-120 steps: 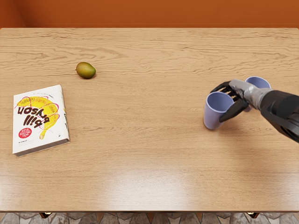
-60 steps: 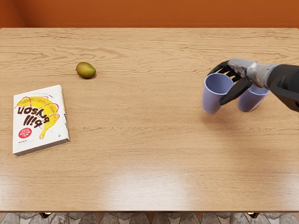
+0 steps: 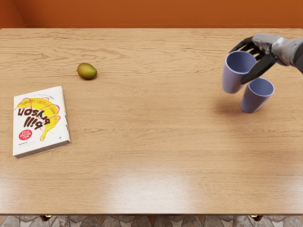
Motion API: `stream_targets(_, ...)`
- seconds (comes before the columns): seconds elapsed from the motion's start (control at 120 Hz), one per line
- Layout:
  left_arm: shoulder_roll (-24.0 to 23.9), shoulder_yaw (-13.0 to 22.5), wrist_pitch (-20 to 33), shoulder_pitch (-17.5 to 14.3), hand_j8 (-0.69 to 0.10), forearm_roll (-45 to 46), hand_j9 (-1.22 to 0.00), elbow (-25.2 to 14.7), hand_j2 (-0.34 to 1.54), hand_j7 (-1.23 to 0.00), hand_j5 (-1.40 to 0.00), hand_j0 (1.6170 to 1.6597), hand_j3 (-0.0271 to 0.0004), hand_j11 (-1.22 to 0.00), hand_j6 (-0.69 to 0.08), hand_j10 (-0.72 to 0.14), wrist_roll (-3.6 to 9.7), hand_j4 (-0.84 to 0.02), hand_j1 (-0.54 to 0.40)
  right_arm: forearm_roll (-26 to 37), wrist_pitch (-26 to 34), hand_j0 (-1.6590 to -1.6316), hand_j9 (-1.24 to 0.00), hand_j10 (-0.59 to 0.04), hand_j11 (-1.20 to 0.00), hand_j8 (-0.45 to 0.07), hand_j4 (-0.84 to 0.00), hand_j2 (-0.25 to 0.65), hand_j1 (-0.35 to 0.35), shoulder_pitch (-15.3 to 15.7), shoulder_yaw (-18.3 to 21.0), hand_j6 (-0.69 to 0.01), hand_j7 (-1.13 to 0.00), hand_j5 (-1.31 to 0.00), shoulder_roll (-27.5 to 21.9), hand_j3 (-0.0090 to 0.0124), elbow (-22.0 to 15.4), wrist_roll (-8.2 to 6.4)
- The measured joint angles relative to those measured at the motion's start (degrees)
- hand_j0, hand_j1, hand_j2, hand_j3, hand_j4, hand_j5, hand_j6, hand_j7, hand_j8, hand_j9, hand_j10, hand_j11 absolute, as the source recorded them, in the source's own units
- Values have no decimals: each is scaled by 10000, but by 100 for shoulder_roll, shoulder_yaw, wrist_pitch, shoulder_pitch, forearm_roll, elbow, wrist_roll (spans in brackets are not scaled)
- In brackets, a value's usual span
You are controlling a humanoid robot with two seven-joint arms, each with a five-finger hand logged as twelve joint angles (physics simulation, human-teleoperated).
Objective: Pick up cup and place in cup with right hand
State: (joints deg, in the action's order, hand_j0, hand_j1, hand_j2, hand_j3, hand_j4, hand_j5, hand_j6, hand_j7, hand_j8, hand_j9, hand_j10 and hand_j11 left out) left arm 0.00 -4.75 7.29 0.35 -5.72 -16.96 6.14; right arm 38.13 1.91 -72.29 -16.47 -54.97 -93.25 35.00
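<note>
The right hand (image 3: 262, 46) reaches in from the right, fingers pointing left, clamped on a blue-purple cup (image 3: 233, 78), thumb on its near side. It holds that cup upright above the wooden table (image 3: 142, 151). The matching cup (image 3: 256, 98) stands on the nearer side of the hand. Well left of it lie a mango (image 3: 87, 71) and a Bill Bryson book (image 3: 35, 125).

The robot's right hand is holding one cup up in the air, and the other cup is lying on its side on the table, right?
Not quite: the head view shows the other cup standing upright on the table. The right hand is holding the first cup in the air.
</note>
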Motion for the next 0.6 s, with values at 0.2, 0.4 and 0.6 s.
stream_targets(0.2, 0, 0, -1, 0, 0, 0, 0, 0, -1, 0, 0, 16581, 0, 0, 0, 0, 0, 0, 3490, -5, -16, -16579, -5826, -4212, -5823, -3361, -4223, 172, 976, -5, -131, -3325, -5661, -5823, -144, 7, 211, -1)
stream_targets(0.4, 0, 0, 0, 0, 0, 0, 0, 0, -1, 0, 0, 16581, 0, 0, 0, 0, -2, 0, 3490, -5, -17, -16577, -5842, -4214, -5845, -3365, -4226, -15, 933, 28, -154, -3275, -5663, -5787, -186, 5, 595, -2)
stream_targets(0.6, 0, 0, 0, 0, 0, 0, -1, 0, 0, -1, -1, 16581, -1, -1, 0, 0, 1, 0, 3489, -173, -155, -16578, -5849, -4208, -5853, -3259, -4141, 148, 1061, 66, -121, -3209, -5654, -5801, -305, 5, 672, -1)
